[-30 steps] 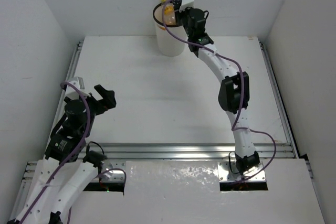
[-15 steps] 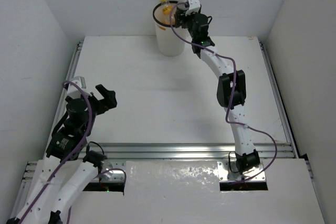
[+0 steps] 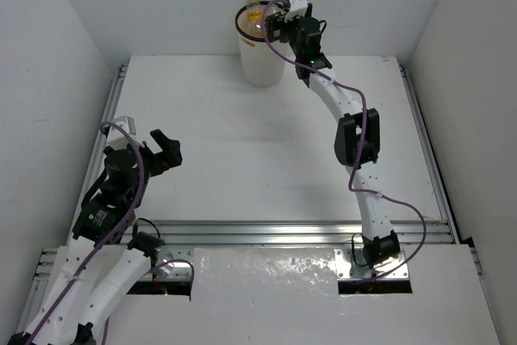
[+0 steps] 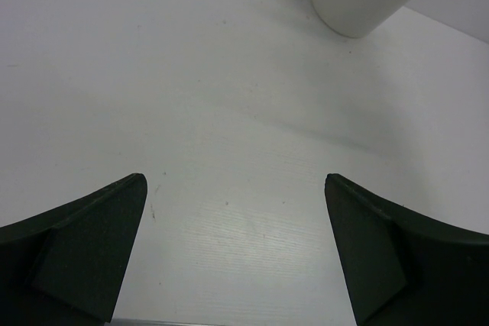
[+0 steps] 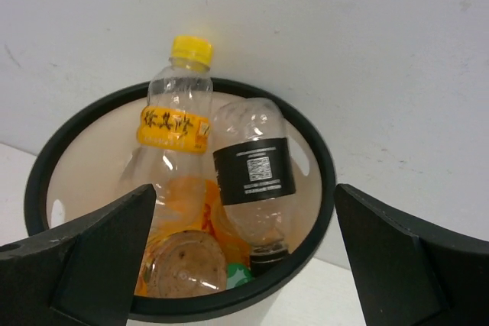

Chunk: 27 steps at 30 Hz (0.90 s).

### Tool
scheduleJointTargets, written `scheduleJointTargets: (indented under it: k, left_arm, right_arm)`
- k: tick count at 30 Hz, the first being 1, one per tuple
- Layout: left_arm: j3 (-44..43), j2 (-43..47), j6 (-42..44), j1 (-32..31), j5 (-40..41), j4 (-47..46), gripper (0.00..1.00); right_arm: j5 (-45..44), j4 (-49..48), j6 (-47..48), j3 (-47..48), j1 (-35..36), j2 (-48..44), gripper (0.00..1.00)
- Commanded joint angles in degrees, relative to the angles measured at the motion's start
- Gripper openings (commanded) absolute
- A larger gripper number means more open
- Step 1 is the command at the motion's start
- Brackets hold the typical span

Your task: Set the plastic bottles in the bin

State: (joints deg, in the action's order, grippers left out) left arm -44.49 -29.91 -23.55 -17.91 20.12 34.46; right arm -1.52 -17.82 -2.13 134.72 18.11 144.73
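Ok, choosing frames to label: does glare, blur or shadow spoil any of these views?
Top external: glare on the glossy white near board, otherwise even. Left wrist: dark fingers lack detail, faint shadow streak on the table. Right wrist: clear plastic bottles in the white black-rimmed bin sharp.

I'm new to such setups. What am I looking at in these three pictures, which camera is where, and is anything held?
Two robot arms are bolted at the near edge of a table. The wide picture looks down from above and behind them; the other two come from a camera on each wrist, its dark fingers at the bottom corners. The left gripper is open over bare table, holding nothing. The right gripper is open above the bin at the far edge. In it are a yellow-capped bottle, poking above the rim, a clear bottle with a dark label, and others underneath.
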Motion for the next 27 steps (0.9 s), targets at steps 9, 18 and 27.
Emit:
scheduleJointTargets:
  k: [9,18,27]
  left_arm:
    - [-2.3,-7.9,0.5,3.4,2.0,-0.9,1.00]
    - [-1.6,-1.6,-0.3,5.9,5.9,-1.1,1.00]
    - [0.5,0.1,0.5,6.0,2.0,-3.2,1.00]
  right_arm:
    - [-9.6,24.6,-6.9,-32.2,0.1,-45.6,0.99]
    - [1.8,31.7,-15.5,-84.6,1.8,-90.3,0.99]
    - [1.3,45.9,-20.5,-98.1,1.8,-112.8,0.99]
